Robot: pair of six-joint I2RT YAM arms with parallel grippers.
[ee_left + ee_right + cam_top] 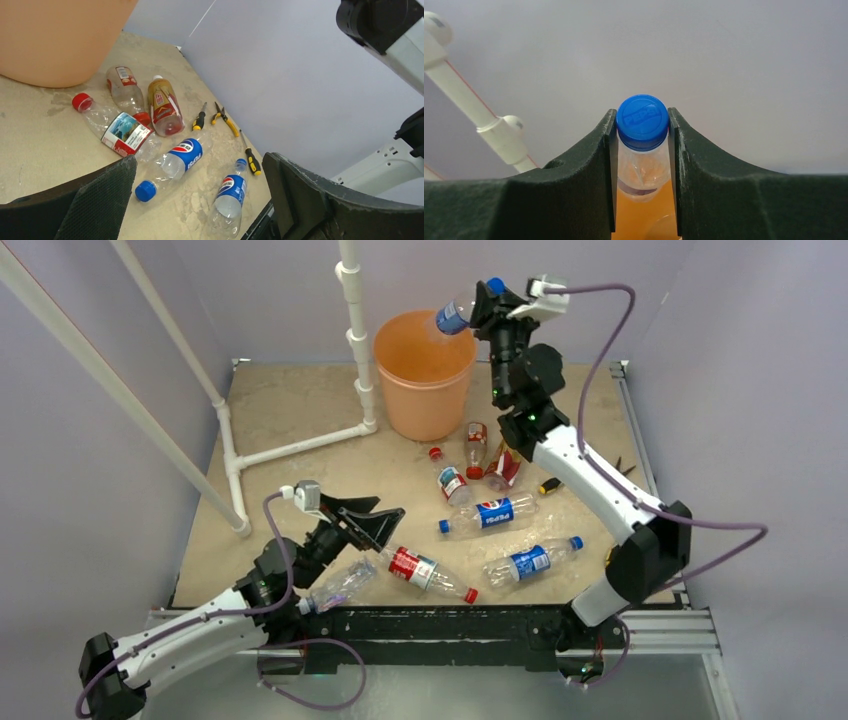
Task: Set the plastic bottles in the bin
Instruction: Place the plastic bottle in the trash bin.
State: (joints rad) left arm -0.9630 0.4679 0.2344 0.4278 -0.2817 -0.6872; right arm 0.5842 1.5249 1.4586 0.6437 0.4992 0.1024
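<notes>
My right gripper [487,300] hangs over the orange bin [424,370], shut on the neck of a blue-capped plastic bottle [455,317]. In the right wrist view the blue cap [642,122] sits between the fingers, with the bin's inside [644,215] below. My left gripper [385,525] is open and holds nothing, just above a red-labelled bottle [425,573]. A clear bottle [340,585] lies under that arm. Two Pepsi bottles [180,157] [230,197], a red-capped bottle [117,130], another red-labelled bottle [122,87] and an amber one [164,107] lie on the table.
A white pipe frame [355,340] stands left of the bin and runs across the table's left side. Two screwdrivers [199,120] [251,160] and yellow-handled pliers [225,119] lie near the right edge. A black rail [450,625] lines the near edge.
</notes>
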